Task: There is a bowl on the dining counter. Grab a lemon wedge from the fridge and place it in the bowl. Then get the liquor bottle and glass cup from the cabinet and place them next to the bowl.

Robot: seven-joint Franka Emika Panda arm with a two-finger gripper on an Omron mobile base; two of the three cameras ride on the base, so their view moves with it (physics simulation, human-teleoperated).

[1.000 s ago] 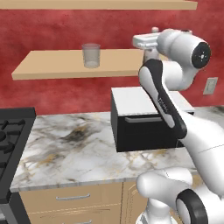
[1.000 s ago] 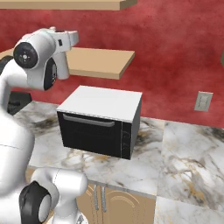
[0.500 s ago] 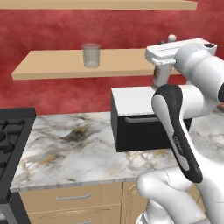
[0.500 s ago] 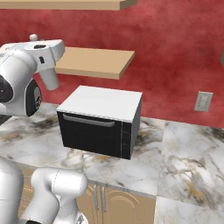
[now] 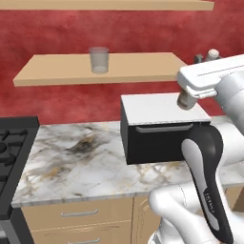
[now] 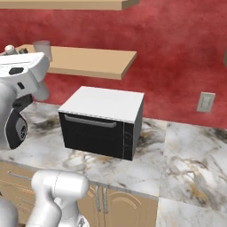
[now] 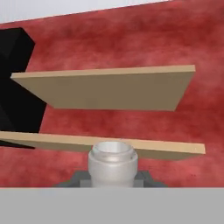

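Red wall behind, and the glass cup [image 5: 99, 59] stands upright on the wooden shelf [image 5: 57, 75] at eleven o'clock. Jaws are clenched around the liquor bottle [image 7: 113, 164], held out at twelve o'clock above the black oven [image 5: 159, 127] on the marble counter [image 5: 76, 162].

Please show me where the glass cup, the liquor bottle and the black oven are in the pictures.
glass cup [image 5: 99, 60], left base view, middle of its clear side wall.
liquor bottle [image 7: 113, 162], hand view, on its pale neck below the mouth.
black oven [image 6: 95, 135], right base view, on its dark front door.
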